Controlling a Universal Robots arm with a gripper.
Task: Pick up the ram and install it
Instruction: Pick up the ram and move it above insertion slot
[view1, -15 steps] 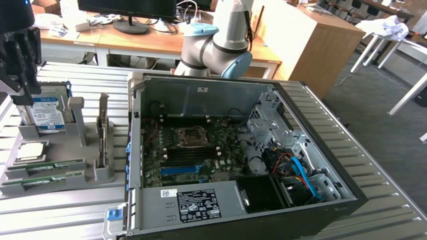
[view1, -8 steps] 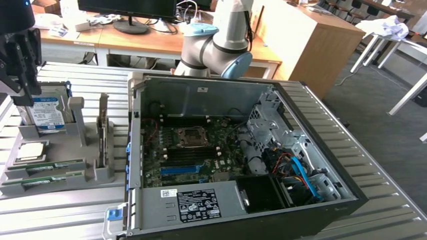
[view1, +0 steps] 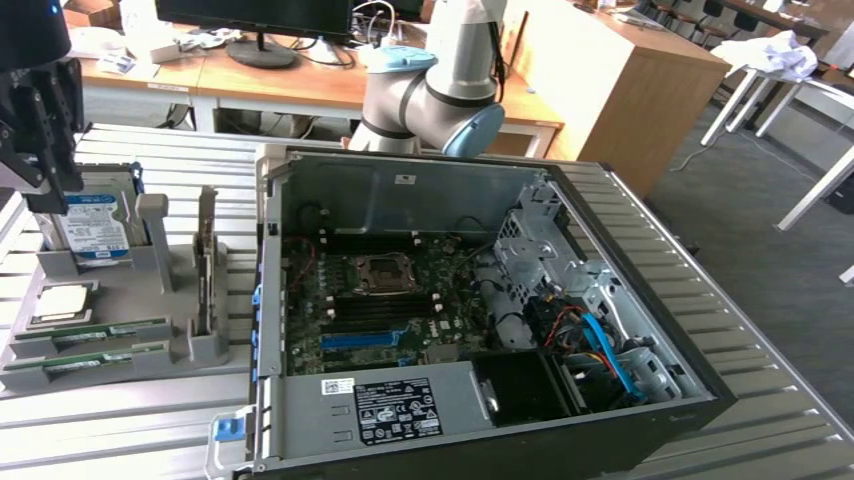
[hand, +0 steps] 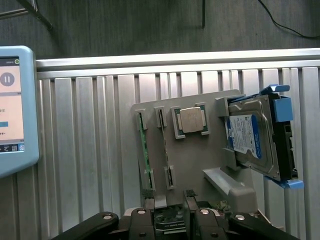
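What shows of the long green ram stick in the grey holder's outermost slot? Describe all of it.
The long, thin green circuit-board ram stick stands on its long edge, level, in the outermost slot of the grey plastic holder. The holder's end brackets grip both ends; nothing else touches it. It looks whole, not yet picked up, at the exterior view's left of the open black computer case.

Green ram (hand: 144, 150), silver hard drive (hand: 256, 137) with blue-white label, grey holder (hand: 195, 155), ribbed silver table (hand: 90, 150)
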